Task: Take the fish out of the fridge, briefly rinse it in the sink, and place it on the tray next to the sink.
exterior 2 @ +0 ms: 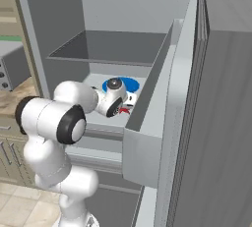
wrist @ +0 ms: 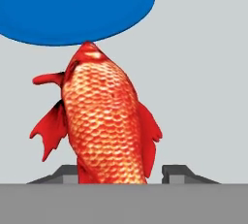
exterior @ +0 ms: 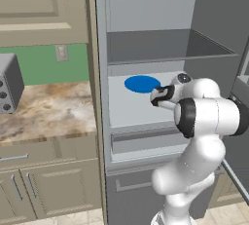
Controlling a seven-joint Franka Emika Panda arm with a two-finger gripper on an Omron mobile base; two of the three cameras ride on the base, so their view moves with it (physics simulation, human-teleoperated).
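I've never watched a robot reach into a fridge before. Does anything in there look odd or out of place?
Not much. The fish lies bare on the fridge shelf, just off the blue plate instead of on it, with its tip at the plate's edge. The pincer sits around the fish's near end. Nothing looks spilled or broken.

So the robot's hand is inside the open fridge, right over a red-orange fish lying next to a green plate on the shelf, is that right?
Nearly. The plate is blue, not green, as the hand view shows plainly. The rest holds: the gripper is inside the open fridge, with the red-orange fish between its finger tips on the shelf.
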